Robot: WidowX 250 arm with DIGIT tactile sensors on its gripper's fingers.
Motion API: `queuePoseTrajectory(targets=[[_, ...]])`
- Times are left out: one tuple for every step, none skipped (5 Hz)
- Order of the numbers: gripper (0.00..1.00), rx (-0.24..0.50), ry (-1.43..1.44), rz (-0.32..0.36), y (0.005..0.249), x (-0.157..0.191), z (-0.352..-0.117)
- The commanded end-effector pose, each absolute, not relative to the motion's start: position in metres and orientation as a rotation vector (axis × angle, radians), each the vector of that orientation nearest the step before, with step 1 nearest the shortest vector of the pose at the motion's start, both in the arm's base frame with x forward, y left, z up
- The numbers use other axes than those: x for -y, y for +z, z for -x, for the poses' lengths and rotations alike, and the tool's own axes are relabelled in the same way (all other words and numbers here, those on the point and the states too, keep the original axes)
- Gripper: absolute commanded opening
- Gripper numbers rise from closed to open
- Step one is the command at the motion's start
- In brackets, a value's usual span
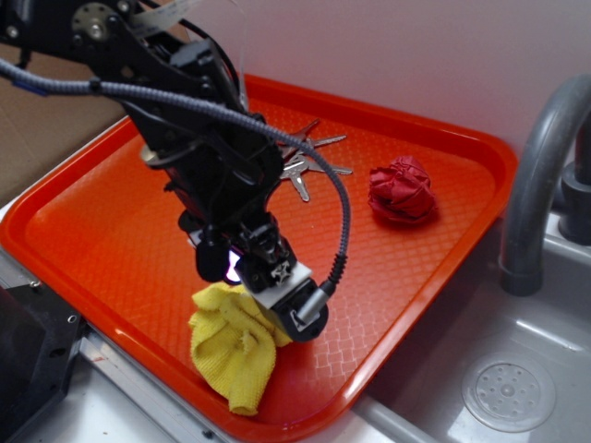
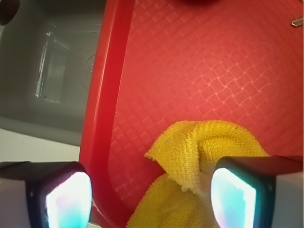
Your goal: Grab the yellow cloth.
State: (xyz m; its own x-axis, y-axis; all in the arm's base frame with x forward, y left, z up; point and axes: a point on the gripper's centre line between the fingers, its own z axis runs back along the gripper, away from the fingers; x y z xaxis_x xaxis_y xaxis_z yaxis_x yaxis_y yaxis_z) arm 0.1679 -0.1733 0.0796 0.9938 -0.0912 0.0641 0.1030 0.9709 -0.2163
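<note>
The yellow cloth [image 1: 231, 355] lies crumpled at the near edge of the orange-red tray [image 1: 111, 231], one fold hanging toward the rim. My gripper [image 1: 270, 314] hovers above the cloth's upper right part and stands open. In the wrist view the cloth [image 2: 199, 147] lies bunched up on the tray below the fingers, not touching the right finger [image 2: 232, 199]. The left finger [image 2: 66, 202] hovers over the tray rim [image 2: 102, 95], apart from the cloth. Nothing is clamped between the fingers.
A dark red cloth ball [image 1: 403, 190] sits at the tray's far right. A bunch of keys [image 1: 309, 157] lies at the back, partly behind the arm. A grey sink [image 1: 517, 369] with a faucet [image 1: 536, 175] borders the tray on the right.
</note>
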Motion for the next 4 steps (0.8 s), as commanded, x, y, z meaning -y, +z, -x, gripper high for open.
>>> queuePoseTrajectory(targets=[[1.0,0.073,-0.096,0.241,0.088,0.176,-0.168],[1.0,0.018,-0.137,0.208,0.062,0.164,-0.152],[1.0,-0.03,-0.189,0.142,0.044,0.157,-0.143],[1.0,-0.05,-0.261,0.211,0.02,0.157,-0.153]])
